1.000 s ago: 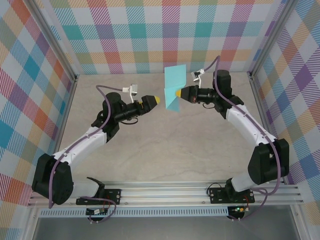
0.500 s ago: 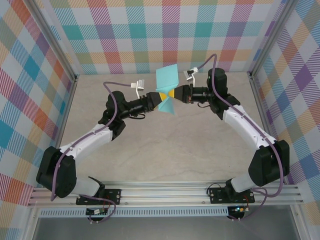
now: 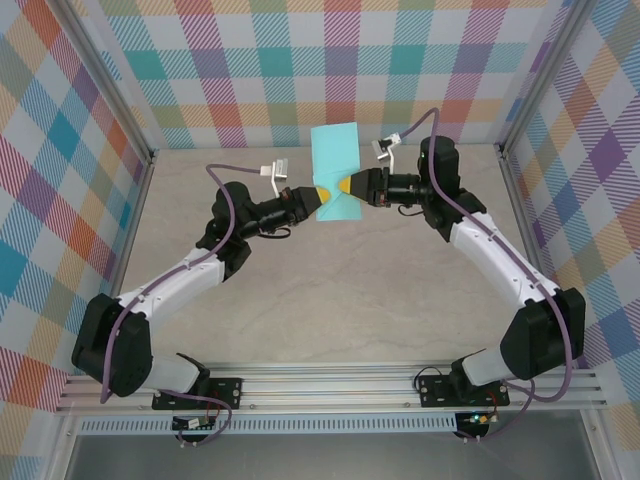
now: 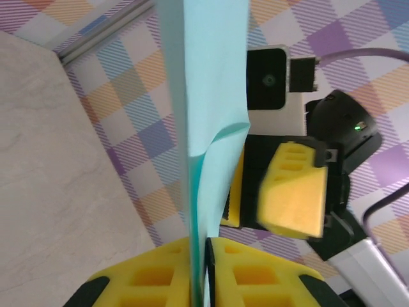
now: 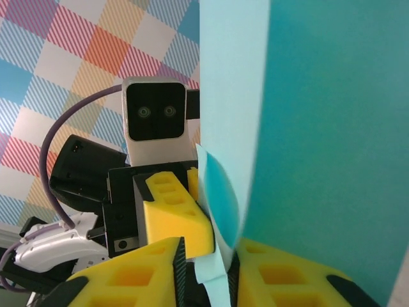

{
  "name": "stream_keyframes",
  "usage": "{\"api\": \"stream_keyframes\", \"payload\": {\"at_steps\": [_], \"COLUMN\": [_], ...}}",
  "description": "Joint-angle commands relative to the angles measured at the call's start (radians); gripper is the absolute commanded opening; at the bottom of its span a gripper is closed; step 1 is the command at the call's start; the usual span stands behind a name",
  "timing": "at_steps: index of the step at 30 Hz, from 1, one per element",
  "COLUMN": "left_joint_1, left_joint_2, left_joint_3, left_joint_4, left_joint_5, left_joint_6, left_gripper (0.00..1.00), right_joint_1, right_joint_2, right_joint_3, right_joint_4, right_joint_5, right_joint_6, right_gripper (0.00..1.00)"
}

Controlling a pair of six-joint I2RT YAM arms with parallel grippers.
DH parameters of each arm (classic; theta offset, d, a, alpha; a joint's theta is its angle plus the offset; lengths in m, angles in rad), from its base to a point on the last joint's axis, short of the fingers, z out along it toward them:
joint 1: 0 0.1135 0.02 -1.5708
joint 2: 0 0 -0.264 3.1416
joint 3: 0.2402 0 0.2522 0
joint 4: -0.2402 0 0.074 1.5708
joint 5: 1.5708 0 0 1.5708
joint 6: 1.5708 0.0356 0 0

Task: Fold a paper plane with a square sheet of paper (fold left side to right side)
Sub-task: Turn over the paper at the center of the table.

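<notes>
Closing your left claw on the square sheet of paper [image 3: 336, 155] aloft, right claw [image 5: 206, 272] parted around it, you risk it twisting or slipping free.

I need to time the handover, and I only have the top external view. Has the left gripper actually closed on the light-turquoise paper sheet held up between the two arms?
Observer: Not quite. In the left wrist view, the left gripper has its yellow pads nearly closed on the light-turquoise paper sheet, which is seen edge-on.
Operator: And the right gripper?
Observer: In the right wrist view, the right gripper has its jaws slightly apart, and the sheet passes between them.
Operator: Is the sheet flat there?
Observer: No. A small flap bows out beside the right fingers.
</notes>
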Motion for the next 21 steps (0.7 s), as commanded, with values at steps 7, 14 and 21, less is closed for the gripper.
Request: {"api": "stream_keyframes", "payload": {"at_steps": [7,14,21], "left_joint_1": [-0.072,-0.271,-0.405], "left_joint_2": [-0.147,-0.017,0.320], "left_joint_3": [0.089,0.250,0.522], "left_joint_4": [-0.703,-1.181,-1.524], "left_joint_5": [-0.347,-0.922,-1.314], "left_joint_6": [0.516,0.695,0.521], "left_gripper": [0.06,0.00,0.00], "right_joint_1": [-0.054,-0.171,-0.185], "right_joint_2": [-0.085,-0.180,-0.183], "right_joint_3": [0.112,-0.064,-0.115], "right_joint_4": [-0.646,-0.684,-0.705], "right_joint_5": [0.599,0.838,0.911], "right_joint_6": [-0.314,-0.263,-0.261], "right_gripper": [0.65,1.00,1.00]}}
